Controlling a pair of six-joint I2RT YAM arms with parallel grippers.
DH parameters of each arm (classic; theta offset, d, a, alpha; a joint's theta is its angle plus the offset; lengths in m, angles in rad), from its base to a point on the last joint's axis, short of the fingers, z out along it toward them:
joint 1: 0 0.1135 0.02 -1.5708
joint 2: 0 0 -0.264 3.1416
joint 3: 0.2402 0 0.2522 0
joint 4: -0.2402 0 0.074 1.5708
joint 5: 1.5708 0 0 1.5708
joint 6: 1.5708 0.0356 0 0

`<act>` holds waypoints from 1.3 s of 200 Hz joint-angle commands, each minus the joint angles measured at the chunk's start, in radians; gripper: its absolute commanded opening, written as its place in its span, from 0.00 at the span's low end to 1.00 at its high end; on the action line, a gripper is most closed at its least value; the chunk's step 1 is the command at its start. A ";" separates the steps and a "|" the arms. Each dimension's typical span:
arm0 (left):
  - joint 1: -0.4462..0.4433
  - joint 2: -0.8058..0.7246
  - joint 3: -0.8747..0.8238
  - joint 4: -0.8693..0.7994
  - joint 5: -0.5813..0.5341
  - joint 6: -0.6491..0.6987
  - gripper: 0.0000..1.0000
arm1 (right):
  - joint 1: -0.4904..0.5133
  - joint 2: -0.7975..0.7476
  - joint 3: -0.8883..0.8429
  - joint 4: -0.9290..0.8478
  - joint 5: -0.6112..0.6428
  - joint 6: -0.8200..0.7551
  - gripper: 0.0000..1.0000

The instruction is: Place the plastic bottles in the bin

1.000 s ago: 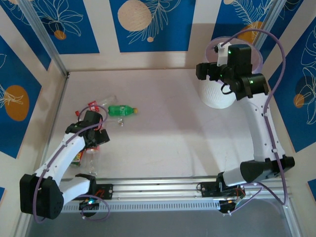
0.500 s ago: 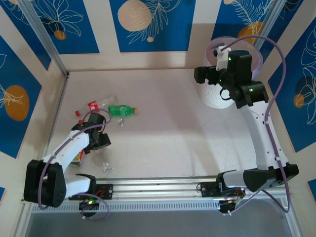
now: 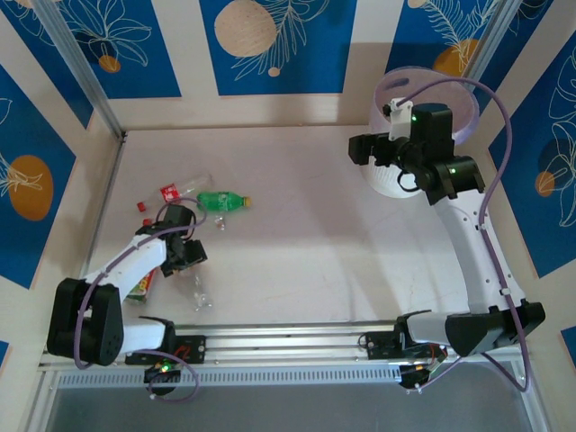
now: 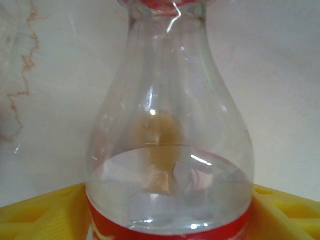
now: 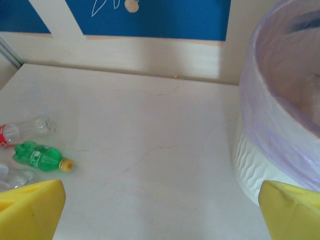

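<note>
Though flat, green bottle [image 3: 219, 201], cap rightward

The clear bottle [image 4: 170, 150] between my left fingers [image 4: 40, 215] is glossy see-through plastic with a shiny red label band; the fingers are matt yellow plastic. From my right wrist, the bin [image 5: 255, 170] at three o'clock is white ribbed plastic under a thin, filmy lilac liner [image 5: 280, 105]. The green bottle [image 5: 37, 156] at nine o'clock gleams on the smooth, faintly veined table [image 5: 150, 130].
</note>
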 commanded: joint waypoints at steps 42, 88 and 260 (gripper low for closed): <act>0.001 -0.004 -0.001 0.008 0.027 0.027 0.64 | -0.026 -0.045 -0.037 -0.059 -0.096 -0.004 0.99; -0.040 -0.035 0.056 -0.007 0.051 0.030 0.61 | -0.042 -0.055 -0.043 -0.085 -0.177 -0.002 0.99; -0.324 0.083 0.342 0.378 0.306 -0.152 0.35 | 0.298 0.091 -0.327 0.090 -0.524 0.256 0.83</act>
